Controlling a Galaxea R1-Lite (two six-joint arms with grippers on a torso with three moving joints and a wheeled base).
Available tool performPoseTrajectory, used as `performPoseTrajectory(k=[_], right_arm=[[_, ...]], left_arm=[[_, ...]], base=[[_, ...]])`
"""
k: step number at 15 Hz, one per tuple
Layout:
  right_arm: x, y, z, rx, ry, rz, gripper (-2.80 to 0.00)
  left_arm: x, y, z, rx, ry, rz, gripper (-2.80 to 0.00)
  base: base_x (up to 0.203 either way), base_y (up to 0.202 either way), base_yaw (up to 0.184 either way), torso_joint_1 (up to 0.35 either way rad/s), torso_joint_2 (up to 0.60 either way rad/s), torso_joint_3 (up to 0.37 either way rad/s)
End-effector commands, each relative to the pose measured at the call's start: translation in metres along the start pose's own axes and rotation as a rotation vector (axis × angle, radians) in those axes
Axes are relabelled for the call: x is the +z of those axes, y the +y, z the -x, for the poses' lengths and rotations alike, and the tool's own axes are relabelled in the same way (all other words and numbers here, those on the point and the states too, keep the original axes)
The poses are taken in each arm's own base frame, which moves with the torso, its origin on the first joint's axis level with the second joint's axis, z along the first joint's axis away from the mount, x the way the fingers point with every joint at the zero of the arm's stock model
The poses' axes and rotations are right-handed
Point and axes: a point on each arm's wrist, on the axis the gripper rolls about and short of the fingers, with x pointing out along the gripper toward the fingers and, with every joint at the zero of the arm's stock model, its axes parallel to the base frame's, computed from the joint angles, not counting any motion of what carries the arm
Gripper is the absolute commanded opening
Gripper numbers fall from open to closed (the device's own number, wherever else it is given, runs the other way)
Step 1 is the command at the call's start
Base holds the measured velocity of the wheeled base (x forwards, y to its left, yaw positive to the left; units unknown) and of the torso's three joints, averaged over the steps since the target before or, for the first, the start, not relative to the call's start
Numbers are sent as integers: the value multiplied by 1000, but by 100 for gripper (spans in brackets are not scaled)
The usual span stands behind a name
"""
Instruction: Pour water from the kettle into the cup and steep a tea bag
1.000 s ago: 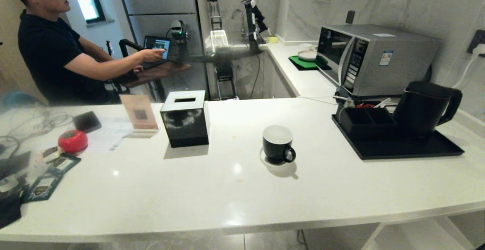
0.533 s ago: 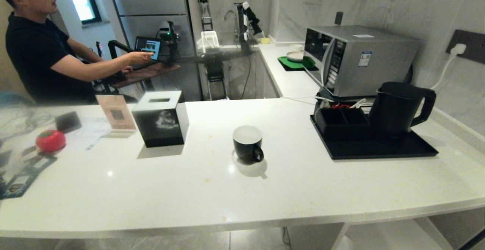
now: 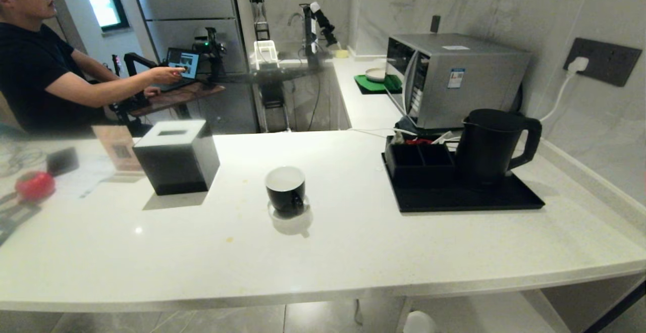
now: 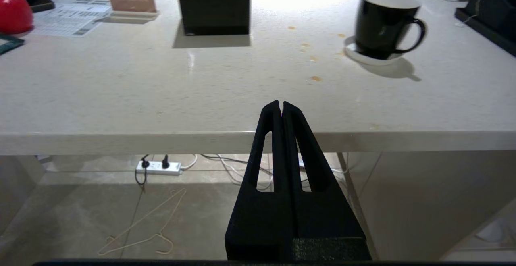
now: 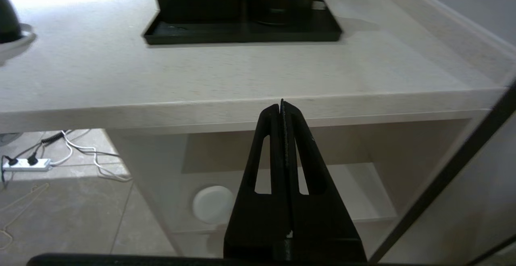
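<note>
White stone makes up the tabletop, pale and lightly speckled. The cup, glossy black with a white inside, stands on a small white coaster near the middle of the tabletop, its loop handle turned toward the near edge. To its right, well apart, a flat black tray carries the kettle, matte black and upright, spout to the left and big loop handle to the right. Just beside the kettle on the tray's left part sits a black compartmented box. Behind the tray stands a silver microwave.

Left of the cup is a black tissue box, and farther left a red round object lies close to the tabletop's left end. At the far left a person in a black shirt reaches toward a small screen.

The left hand hangs in front of the near edge of the tabletop, its fingers pressed together and holding nothing; the cup is beyond it and to the right. The right hand also sits before the near edge with fingers pressed together and empty, the tray and the kettle lying beyond it on the tabletop.
</note>
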Motion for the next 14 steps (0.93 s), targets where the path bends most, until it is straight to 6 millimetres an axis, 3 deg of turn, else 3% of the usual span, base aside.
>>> performPoseTrajectory(k=[1, 14], right_arm=[[0, 0, 0, -1, 0, 0, -280], [0, 0, 0, 1, 0, 2, -280]], left_arm=[[0, 0, 0, 1, 1, 1, -280], [0, 0, 0, 1, 1, 1, -280]], base=[[0, -181, 6, 2, 2, 7], [0, -15, 0, 0, 1, 1]])
